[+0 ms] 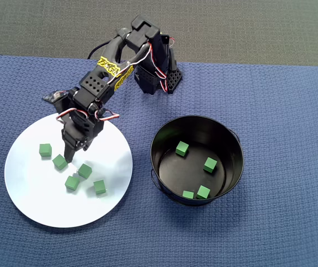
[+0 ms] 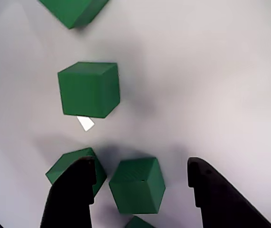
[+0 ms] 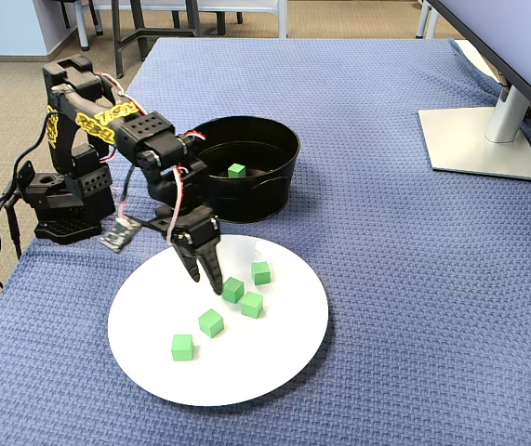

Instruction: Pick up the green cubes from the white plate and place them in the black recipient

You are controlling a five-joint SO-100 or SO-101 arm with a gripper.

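Observation:
Several green cubes lie on the white plate, which also shows in the fixed view and in the wrist view. My gripper hangs open just above the plate among the cubes; it also shows in the fixed view. In the wrist view the gripper has one green cube between its open jaws, touching neither finger. A second cube is partly hidden behind the left finger. A third cube lies further ahead. The black pot holds several cubes, one being.
The arm's base stands on the blue cloth behind the plate. The pot stands right next to the plate. A monitor foot is at the far right of the fixed view.

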